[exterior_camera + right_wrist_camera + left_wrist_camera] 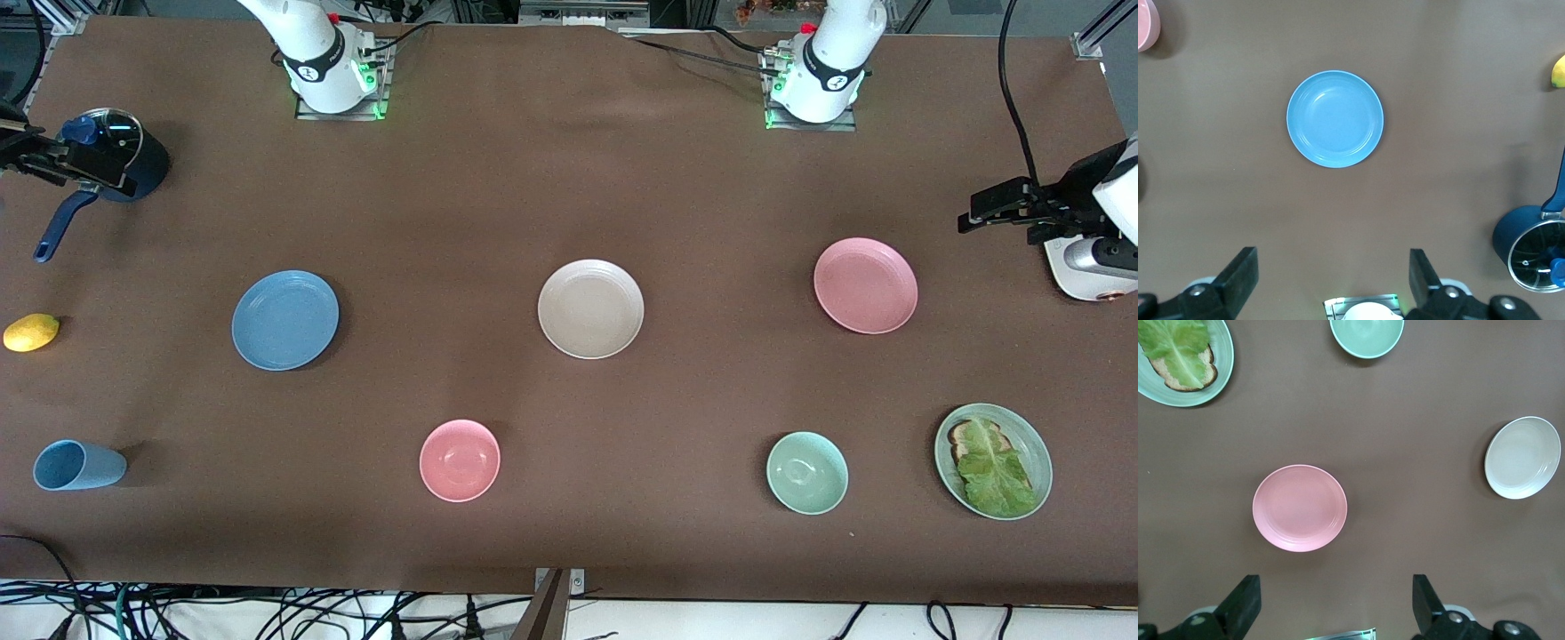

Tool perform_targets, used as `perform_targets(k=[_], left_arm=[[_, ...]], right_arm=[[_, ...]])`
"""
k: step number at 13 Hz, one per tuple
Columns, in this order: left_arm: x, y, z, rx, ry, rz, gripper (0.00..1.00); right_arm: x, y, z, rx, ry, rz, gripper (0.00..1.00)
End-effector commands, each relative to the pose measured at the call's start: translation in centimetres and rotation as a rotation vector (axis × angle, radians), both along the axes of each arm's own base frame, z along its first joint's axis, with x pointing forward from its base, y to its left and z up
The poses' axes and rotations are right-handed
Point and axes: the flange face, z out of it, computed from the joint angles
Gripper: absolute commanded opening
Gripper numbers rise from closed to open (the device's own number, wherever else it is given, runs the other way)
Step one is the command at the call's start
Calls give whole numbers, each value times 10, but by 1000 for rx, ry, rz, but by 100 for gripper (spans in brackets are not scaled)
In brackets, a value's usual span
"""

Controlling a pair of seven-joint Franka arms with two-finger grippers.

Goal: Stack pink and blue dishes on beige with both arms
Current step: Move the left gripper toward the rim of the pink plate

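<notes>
With nothing yet stacked on the beige plate [590, 308] mid-table, both end effectors, left [1333, 603] and right [1331, 280], are held spread, empty, high over the pink plate [865, 285] and blue plate [284, 319], so descents are called for.

The brown table [569, 178] carries a blue plate [285, 319], beige plate [590, 308] and pink plate [865, 285] in a row. Nearer the camera lie a blue cup [76, 465], pink bowl [460, 460], green bowl [806, 472] and green plate [1036, 444] with toast. A lemon [31, 332] and lidded pot [120, 156] sit at the right arm's end.

Bright even overhead light, soft faint shadows beside dishes, sharp focus, no glare
</notes>
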Motion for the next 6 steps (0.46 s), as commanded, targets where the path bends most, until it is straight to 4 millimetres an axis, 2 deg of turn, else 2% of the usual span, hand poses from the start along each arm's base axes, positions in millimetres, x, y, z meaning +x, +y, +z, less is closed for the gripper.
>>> perform_targets(k=[1,3,6], left_arm=[[12,3,-26,-22,32,-5,100],[23,6,-54,-26,75,-1,100],[35,48,-90,-1,84,52,100]], right_arm=[[1,-10,3,5,8,-3,100],[1,-11,3,6,8,-5,100],[1,-11,3,6,8,-5,100]])
